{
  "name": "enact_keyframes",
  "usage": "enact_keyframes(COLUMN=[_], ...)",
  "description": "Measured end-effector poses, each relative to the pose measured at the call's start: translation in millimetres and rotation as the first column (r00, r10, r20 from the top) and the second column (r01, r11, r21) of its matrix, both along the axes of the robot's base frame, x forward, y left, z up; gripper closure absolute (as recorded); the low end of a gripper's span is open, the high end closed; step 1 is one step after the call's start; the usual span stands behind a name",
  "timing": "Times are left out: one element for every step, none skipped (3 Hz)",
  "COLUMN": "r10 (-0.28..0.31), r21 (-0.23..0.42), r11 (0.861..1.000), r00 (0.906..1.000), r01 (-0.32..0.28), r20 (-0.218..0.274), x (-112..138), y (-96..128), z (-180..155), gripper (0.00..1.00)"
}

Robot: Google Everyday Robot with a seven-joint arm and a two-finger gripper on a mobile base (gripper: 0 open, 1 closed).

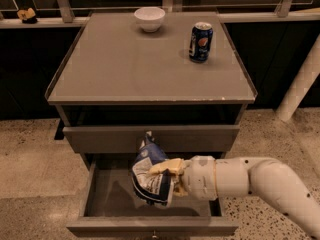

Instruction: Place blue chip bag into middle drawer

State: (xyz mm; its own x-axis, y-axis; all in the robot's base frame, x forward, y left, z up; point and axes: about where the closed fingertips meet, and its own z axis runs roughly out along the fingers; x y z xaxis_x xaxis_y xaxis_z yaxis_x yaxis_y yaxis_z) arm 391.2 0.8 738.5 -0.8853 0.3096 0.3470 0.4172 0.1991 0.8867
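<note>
While the middle drawer sits pulled open at the cabinet's near side, the hand hangs over it, reaching in from the right and clamped around the blue chip bag. Bag's upright, about mid-width; can't tell if its bottom touches the drawer floor. I'd call this the drop-off step: next it needs to lower a touch if there's still a gap, let go, then back out without dragging the bag. Behind, the upper drawer front is closed. Up on the counter, a soda can stands near the far right corner, a white bowl by the far edge.
</note>
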Motion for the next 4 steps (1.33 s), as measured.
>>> enact_keyframes(r10=[-0.016,-0.013,-0.032,-0.121], r21=[-0.002,-0.009,0.003,-0.007], r11=[1.0,1.0,0.999,0.993], r00=[0.9999,0.9998,0.9973,0.9856], r01=[0.016,0.013,0.032,0.121], r20=[0.004,-0.014,-0.066,-0.118], x=[4.2,7.4,4.4,4.0], y=[-6.9,-3.0,7.8,22.7], z=[-2.3,-13.0,-41.0,-100.5], gripper=[1.0,1.0,1.0,1.0])
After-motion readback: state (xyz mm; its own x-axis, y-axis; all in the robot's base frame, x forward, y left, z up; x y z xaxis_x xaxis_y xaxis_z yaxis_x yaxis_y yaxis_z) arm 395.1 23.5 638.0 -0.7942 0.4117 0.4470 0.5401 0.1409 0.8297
